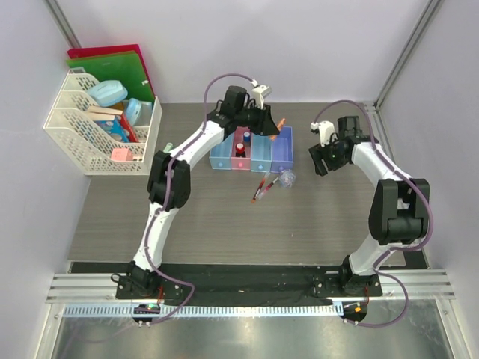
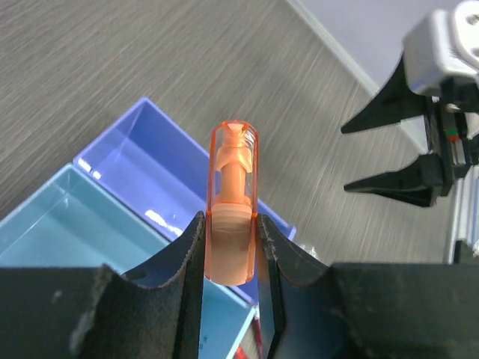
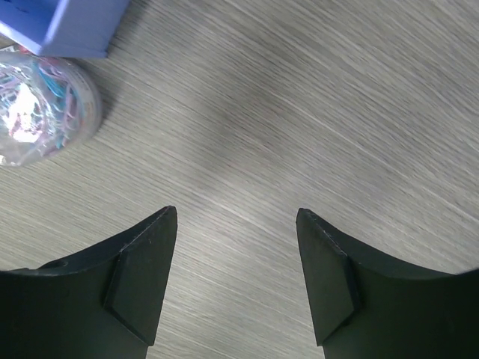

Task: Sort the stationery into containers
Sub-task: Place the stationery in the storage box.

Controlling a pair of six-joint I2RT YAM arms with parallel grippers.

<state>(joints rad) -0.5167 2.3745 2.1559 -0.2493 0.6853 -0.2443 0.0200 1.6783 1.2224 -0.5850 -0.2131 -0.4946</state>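
Observation:
My left gripper (image 1: 271, 129) is shut on the short orange marker (image 1: 281, 122) and holds it above the purple-blue bin (image 1: 282, 152), the right end of the four joined bins. In the left wrist view the marker (image 2: 232, 187) stands clamped between my fingers (image 2: 187, 254), over the purple-blue bin (image 2: 142, 149) and the light blue bin (image 2: 60, 217). The pink bin (image 1: 241, 158) holds small red and blue pieces. Two red-and-black pens (image 1: 262, 187) and a clear lump (image 1: 287, 178) lie in front of the bins. My right gripper (image 1: 318, 161) is open and empty; its wrist view shows the lump (image 3: 41, 108).
A white lattice rack (image 1: 97, 131) with boxes stands at the far left, with red and green folders (image 1: 112, 63) behind it. A small greenish piece (image 1: 169, 146) lies left of the bins. The corner of the purple-blue bin (image 3: 67, 22) shows in the right wrist view.

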